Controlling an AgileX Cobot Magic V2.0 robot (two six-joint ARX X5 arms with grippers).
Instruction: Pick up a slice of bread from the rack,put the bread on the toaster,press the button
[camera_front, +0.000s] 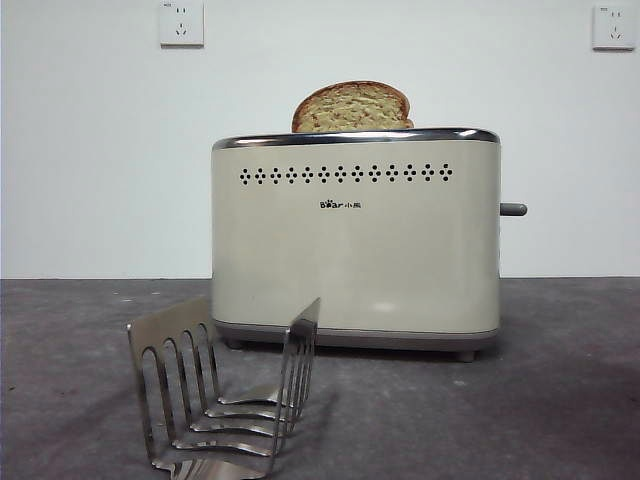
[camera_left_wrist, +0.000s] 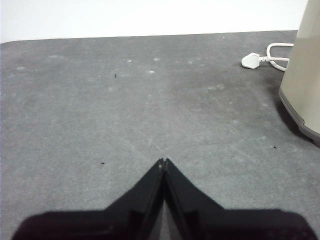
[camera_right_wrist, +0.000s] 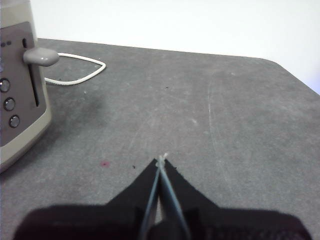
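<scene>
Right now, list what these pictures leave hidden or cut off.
- Bread, front view: only its domed top shows; the toaster hides the rest.
- Rack, front view: its near end is cut off by the bottom edge.
- Toaster, right wrist view: its far side is cut off by the left edge.
- Cable, left wrist view: it disappears behind the toaster.
- Left gripper and right gripper: absent from the front view.

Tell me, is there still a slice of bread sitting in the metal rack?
No, the rack holds nothing; the bread sticks up from the toaster.
</scene>
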